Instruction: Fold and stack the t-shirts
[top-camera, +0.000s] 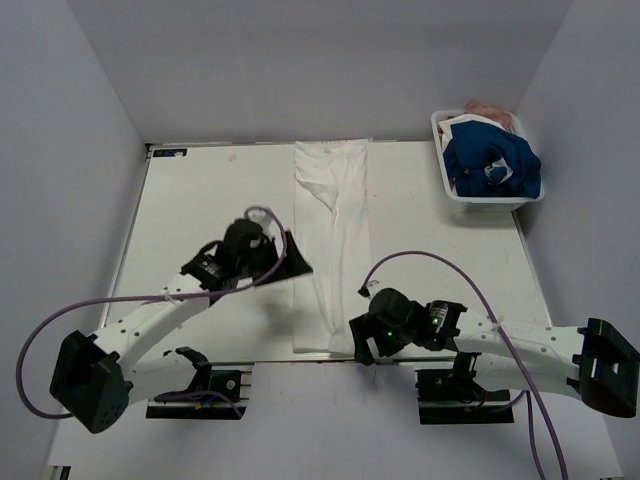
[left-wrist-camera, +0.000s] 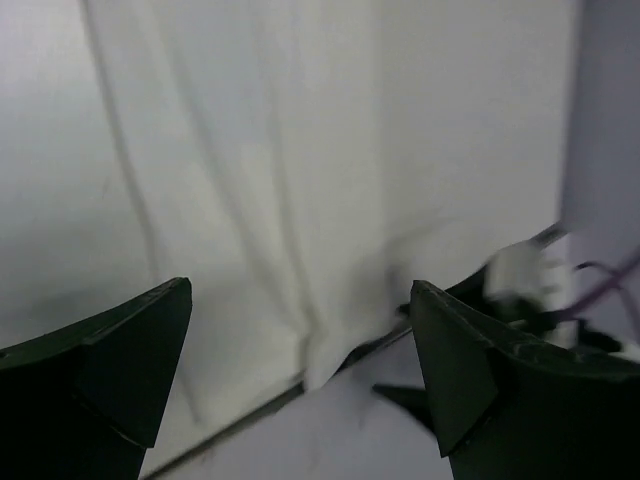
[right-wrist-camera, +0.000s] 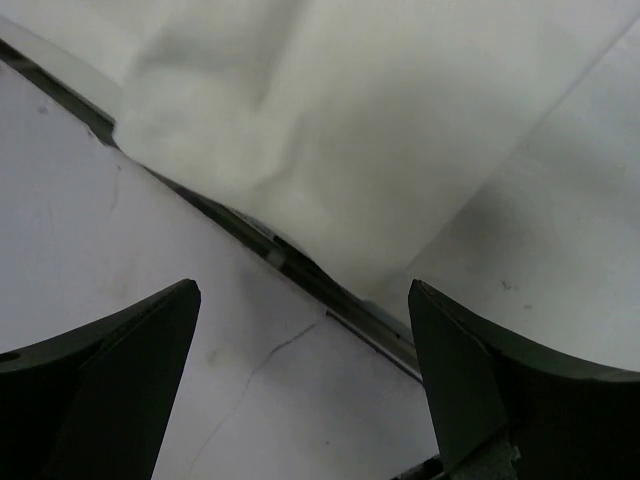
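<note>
- My left claw (top-camera: 292, 258) stands wide, gripping nothing; the white t-shirt (top-camera: 332, 240), folded into a long strip, lies just ahead of its fingertips.
- My right claw (top-camera: 361, 340) also gapes wide, above the strip's near corner.
- The blue t-shirt (top-camera: 492, 165) sits bunched in a basket (top-camera: 441, 150), far beyond my right claw.

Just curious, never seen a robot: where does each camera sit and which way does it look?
Top: above and behind, looking down at the table; both arms show.
Left wrist: behind the left gripper, fingers showing, facing the white t-shirt.
Right wrist: behind the right gripper, fingers showing, facing its near edge.
All show that t-shirt.
</note>
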